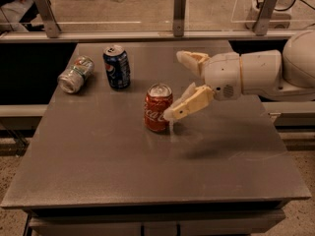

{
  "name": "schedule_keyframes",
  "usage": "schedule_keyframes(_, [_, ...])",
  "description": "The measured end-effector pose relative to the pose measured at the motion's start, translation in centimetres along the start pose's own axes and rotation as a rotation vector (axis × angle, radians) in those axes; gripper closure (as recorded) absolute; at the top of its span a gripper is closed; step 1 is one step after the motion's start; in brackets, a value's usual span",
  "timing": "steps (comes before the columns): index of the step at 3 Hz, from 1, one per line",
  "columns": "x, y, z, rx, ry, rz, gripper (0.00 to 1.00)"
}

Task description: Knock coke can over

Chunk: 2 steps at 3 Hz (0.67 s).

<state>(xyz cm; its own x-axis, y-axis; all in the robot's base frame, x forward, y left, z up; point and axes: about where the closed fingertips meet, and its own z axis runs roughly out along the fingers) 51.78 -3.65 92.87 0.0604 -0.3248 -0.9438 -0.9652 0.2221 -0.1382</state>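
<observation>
Coke can stands upright at frame centre on worktop, not knocked over yet. Pincer spread open just right of it, lower finger overlapping it in view; tipping push remains.

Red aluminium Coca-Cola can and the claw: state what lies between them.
Nothing. Camera view: the open claw hangs beside the upright red can, lower finger at its side.

One gripper beside one coke can; one Pepsi can, one silver-green can, one table.
</observation>
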Motion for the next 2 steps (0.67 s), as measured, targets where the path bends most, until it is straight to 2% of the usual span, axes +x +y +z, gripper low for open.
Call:
schedule_keyframes(1, [-0.6, 1.7, 2.0, -0.078, -0.134, 0.075, 0.0])
schedule_keyframes(2, [-0.7, 4.5, 3.1, -0.122, -0.152, 0.082, 0.0])
